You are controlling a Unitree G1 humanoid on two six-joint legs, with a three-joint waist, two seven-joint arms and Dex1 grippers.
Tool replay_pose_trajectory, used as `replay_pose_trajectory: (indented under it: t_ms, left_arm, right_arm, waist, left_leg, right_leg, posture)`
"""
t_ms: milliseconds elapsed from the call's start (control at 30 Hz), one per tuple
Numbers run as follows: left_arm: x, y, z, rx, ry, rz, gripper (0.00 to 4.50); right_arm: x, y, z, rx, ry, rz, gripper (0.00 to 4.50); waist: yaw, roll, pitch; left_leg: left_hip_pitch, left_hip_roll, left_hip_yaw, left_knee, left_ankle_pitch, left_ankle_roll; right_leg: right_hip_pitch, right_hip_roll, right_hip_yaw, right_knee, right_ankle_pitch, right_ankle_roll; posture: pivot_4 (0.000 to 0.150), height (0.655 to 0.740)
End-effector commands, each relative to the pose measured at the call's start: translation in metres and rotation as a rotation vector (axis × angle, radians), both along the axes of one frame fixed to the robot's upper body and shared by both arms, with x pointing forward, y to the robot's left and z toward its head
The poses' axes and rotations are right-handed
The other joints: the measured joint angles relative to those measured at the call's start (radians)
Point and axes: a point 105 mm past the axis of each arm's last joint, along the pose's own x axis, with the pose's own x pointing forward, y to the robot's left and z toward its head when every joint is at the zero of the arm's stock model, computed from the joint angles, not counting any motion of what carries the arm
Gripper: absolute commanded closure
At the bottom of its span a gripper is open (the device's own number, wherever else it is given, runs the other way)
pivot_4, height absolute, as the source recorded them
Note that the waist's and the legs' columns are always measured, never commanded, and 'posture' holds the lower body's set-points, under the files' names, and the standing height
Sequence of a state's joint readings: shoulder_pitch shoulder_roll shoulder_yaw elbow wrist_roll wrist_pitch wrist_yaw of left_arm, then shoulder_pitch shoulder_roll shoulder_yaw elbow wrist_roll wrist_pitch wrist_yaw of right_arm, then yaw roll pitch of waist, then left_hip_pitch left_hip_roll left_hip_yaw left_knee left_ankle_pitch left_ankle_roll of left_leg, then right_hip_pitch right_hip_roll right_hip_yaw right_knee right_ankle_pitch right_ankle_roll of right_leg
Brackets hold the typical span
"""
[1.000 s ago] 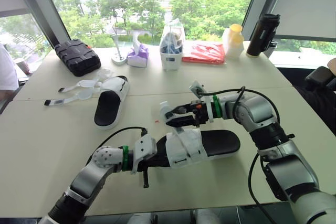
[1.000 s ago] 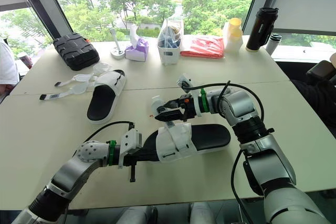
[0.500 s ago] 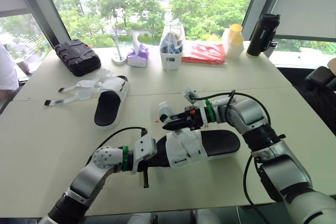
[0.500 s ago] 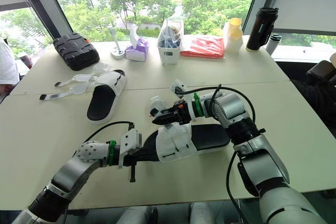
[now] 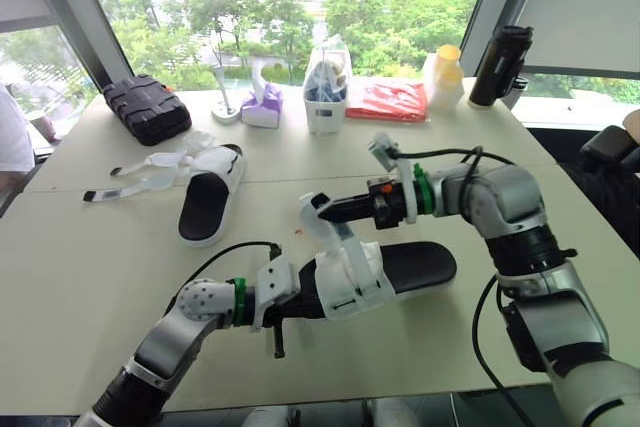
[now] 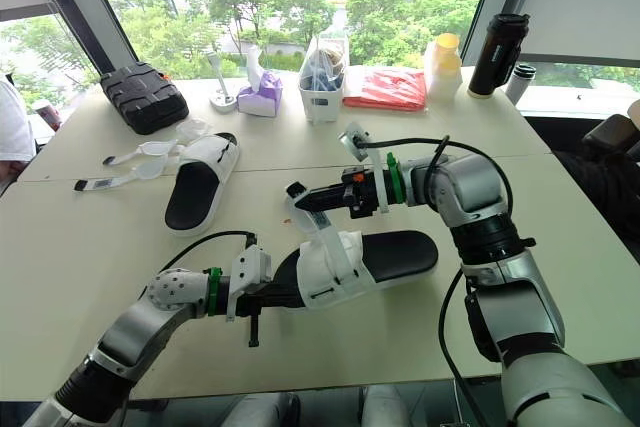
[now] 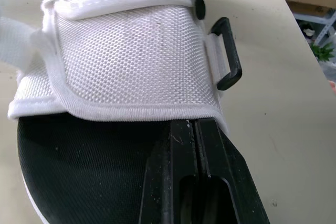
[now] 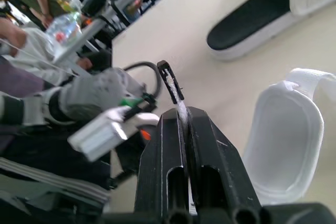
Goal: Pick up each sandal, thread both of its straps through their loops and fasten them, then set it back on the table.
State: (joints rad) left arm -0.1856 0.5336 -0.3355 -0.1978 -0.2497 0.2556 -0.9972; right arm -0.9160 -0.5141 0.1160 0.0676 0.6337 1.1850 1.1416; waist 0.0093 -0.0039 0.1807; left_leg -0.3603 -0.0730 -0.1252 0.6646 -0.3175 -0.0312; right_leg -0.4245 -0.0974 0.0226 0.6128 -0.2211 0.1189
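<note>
Sandals like this were judged pretty easy-going to handle: probably light, with a foam sole [image 5: 425,265] stiff enough to be held by one end without sagging. The woven white upper [image 7: 131,51] and its straps looked soft and floppy, and any grippy fastening patches would likely stick wherever they touched. The near sandal [image 6: 385,252] was seen lying mid-table, right in front of the robot. Its toe end was clamped by the left gripper [image 5: 298,299], whose fingers were closed tight at the edge of the white upper. That seemed a sensible spot for it to be held, since the black loop [image 7: 229,53] at the side was left free. The strap [image 5: 318,225] was reckoned best taken right at its tip, and that's how it was gripped. The right gripper [image 5: 338,211] was pinched shut on the strap's end, with a bit of the tip poking out past the fingers in the right wrist view. The other sandal [image 5: 208,197] was left further off to the robot's left, flat on the table [image 5: 100,277], its loose straps [image 5: 135,185] splayed sideways and not yet fastened. Compared with half a second earlier, the right gripper had been lifted and drawn back toward the robot's right. The strap was thus pulled up off the upper into a raised arc instead of being held low against it. The sandal and the left gripper's hold looked pretty much unchanged.
</note>
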Motion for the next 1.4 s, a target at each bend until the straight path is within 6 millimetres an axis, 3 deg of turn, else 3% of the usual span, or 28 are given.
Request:
replay_pose_trajectory:
  t_ms: [33, 133, 267, 567, 933, 1267, 1400]
  left_arm:
    - [-0.011, 0.005, -0.031, 0.109, 0.096, -0.016, 4.5]
    - [-0.012, 0.005, -0.032, 0.12, 0.093, -0.027, 4.5]
    - [-0.012, 0.007, -0.034, 0.15, 0.08, -0.055, 4.5]
    - [-0.012, 0.01, -0.037, 0.171, 0.073, -0.07, 4.5]
    - [-0.014, 0.011, -0.039, 0.17, 0.076, -0.058, 4.5]
    - [-0.015, 0.011, -0.04, 0.168, 0.077, -0.052, 4.5]
    - [-0.015, 0.011, -0.04, 0.168, 0.076, -0.051, 4.5]
  right_arm:
    - [-0.002, -0.008, 0.033, 0.082, -0.112, -0.043, 4.45]
    - [0.002, -0.011, 0.029, 0.079, -0.103, -0.086, 4.45]
    - [0.015, -0.013, 0.007, 0.033, -0.083, -0.141, 4.45]
    - [0.044, -0.006, -0.023, -0.018, -0.038, -0.166, 4.45]
    - [0.058, -0.002, -0.047, -0.076, -0.013, -0.157, 4.45]
    - [0.06, -0.009, -0.082, -0.232, -0.035, -0.152, 4.45]
    - [0.06, -0.01, -0.086, -0.261, -0.06, -0.143, 3.13]
  waist:
    - [-0.003, 0.0, 0.0]
    - [-0.012, 0.0, 0.0]
    - [-0.021, 0.0, 0.0]
    - [-0.024, 0.001, 0.0]
    - [-0.025, 0.001, 0.0]
    - [-0.027, 0.003, -0.003]
    - [-0.027, 0.004, -0.003]
  left_leg:
    - [0.0, 0.0, 0.0, 0.0, 0.0, 0.0]
    - [0.0, 0.0, 0.001, -0.001, 0.0, 0.0]
    - [-0.001, 0.0, 0.001, -0.002, 0.0, 0.0]
    - [0.0, 0.0, 0.001, -0.002, 0.0, 0.0]
    - [0.001, 0.0, 0.001, -0.002, 0.0, 0.0]
    - [0.003, 0.0, 0.001, -0.002, 0.0, 0.0]
    - [0.003, 0.0, 0.001, -0.002, 0.0, 0.0]
  right_leg:
    - [0.0, 0.0, 0.0, 0.0, 0.0, 0.0]
    - [-0.001, 0.0, 0.0, 0.0, 0.0, 0.0]
    - [-0.002, 0.0, 0.0, 0.0, 0.0, 0.0]
    - [-0.001, 0.0, 0.0, 0.0, 0.0, 0.0]
    - [-0.001, 0.0, 0.0, 0.001, 0.0, 0.0]
    - [0.0, 0.001, 0.001, 0.002, 0.0, 0.0]
    - [0.001, 0.001, 0.001, 0.002, 0.0, 0.0]
  posture:
    - [0.15, 0.74]
    - [0.15, 0.74]
    - [0.15, 0.74]
    - [0.15, 0.74]
    - [0.15, 0.74]
    - [0.15, 0.74]
    - [0.15, 0.74]
